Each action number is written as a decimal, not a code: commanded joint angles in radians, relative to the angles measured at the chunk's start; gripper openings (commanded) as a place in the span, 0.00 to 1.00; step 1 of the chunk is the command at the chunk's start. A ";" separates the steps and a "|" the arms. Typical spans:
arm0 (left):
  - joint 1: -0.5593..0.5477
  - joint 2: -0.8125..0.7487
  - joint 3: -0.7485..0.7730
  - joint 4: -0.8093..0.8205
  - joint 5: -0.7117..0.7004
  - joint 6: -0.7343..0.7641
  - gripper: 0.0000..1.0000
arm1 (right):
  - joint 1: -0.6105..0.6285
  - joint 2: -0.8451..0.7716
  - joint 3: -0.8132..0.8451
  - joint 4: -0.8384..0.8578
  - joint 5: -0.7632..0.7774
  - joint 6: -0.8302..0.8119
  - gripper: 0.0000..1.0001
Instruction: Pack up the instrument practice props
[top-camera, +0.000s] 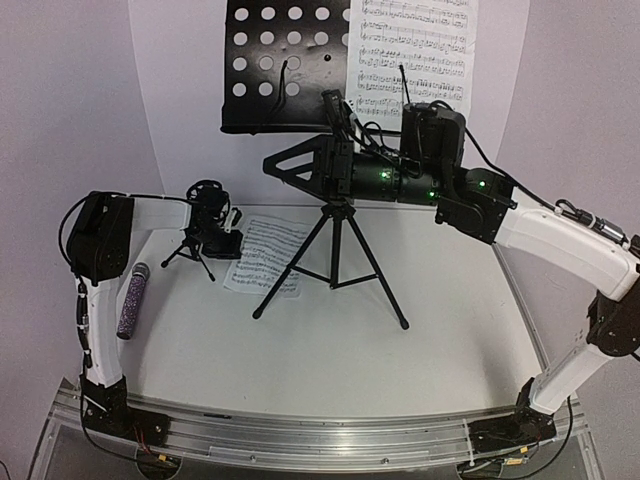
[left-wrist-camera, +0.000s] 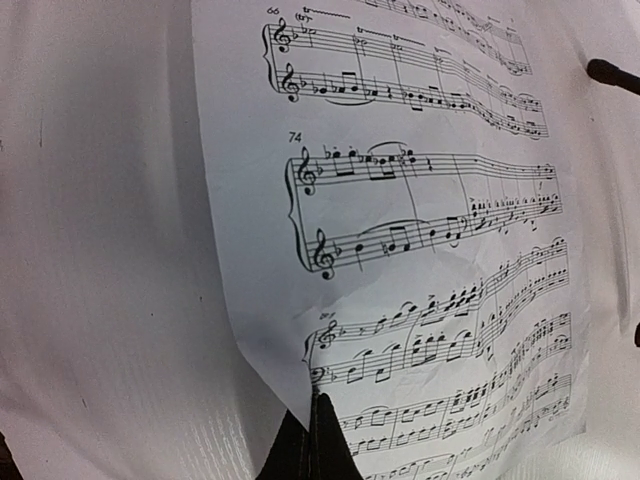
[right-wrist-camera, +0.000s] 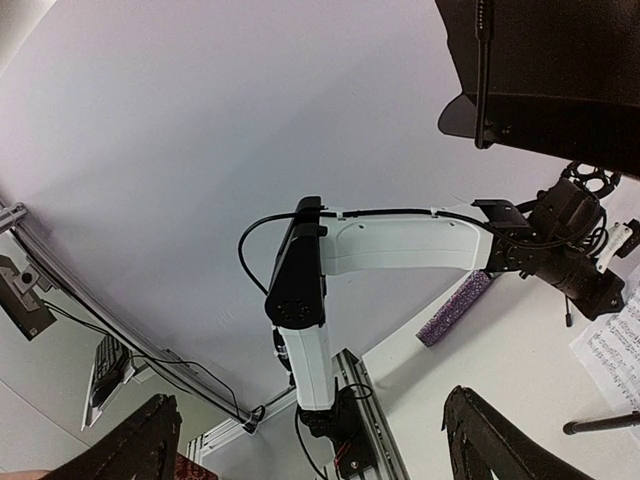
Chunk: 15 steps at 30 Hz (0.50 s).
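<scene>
A white sheet-music page (left-wrist-camera: 430, 250) lies on the table left of the tall black perforated music stand (top-camera: 280, 70). My left gripper (left-wrist-camera: 318, 402) is shut on that page's left edge, which curls up between the fingers. A second page (top-camera: 415, 55) leans on the stand's right side. The purple glitter microphone (top-camera: 132, 300) lies at the far left, beside my left arm. The small black mic stand (top-camera: 200, 225) is just behind my left gripper (top-camera: 226, 246). My right gripper (top-camera: 275, 165) hangs open and empty in front of the stand's post, pointing left.
The music stand's tripod legs (top-camera: 335, 265) spread over the middle of the table, and one foot (left-wrist-camera: 612, 72) lies near the held page. The right wrist view shows my left arm (right-wrist-camera: 390, 245), the microphone (right-wrist-camera: 455, 310) and the stand's tray edge (right-wrist-camera: 540, 60). White walls close in the back.
</scene>
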 joint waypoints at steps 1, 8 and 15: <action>0.002 0.051 0.054 -0.016 -0.060 -0.052 0.00 | 0.002 -0.053 -0.006 0.027 0.003 -0.017 0.89; 0.002 0.049 0.072 -0.025 -0.049 -0.024 0.22 | 0.004 -0.057 -0.008 0.026 0.000 -0.017 0.89; 0.002 -0.022 0.087 -0.051 -0.032 0.008 0.35 | 0.009 -0.043 0.027 0.019 -0.049 0.000 0.89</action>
